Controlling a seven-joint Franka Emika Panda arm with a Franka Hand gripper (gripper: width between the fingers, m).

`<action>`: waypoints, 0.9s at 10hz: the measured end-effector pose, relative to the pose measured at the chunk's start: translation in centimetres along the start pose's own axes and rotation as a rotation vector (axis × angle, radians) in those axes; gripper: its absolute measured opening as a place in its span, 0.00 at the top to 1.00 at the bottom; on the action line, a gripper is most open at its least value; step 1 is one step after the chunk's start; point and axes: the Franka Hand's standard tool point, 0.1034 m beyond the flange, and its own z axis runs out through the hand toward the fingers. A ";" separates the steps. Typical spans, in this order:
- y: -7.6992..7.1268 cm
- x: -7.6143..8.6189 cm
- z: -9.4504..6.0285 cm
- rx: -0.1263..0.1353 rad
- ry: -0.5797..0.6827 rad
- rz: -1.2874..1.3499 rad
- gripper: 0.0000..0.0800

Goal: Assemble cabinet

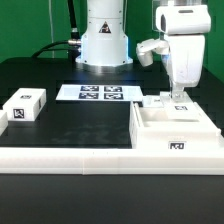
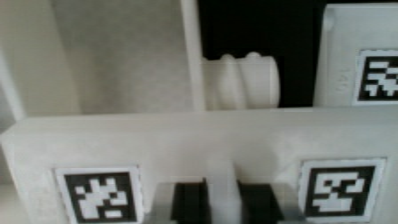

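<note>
The cabinet (image 1: pixel 175 128), a large white box with a tag on its near face, lies at the exterior view's right. My gripper (image 1: pixel 178 98) points straight down, holding a tagged white panel over it. In the wrist view my gripper (image 2: pixel 222 205) has its two black fingers (image 2: pixel 187 205) close together, with a thin white rib of the held panel between them. Two tags flank the fingers on that white panel. A ribbed white peg (image 2: pixel 244 85) shows beyond the panel. A small white tagged block (image 1: pixel 26 106) lies at the exterior view's left, far from the gripper.
The marker board (image 1: pixel 98 93) lies flat in front of the arm's base (image 1: pixel 105 40). A low white rim (image 1: pixel 70 155) runs along the front of the black mat. A second tagged white panel (image 2: pixel 365 60) shows in the wrist view.
</note>
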 end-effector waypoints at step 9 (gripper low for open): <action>4.4 -0.1 0.0 -0.047 0.023 -0.026 0.91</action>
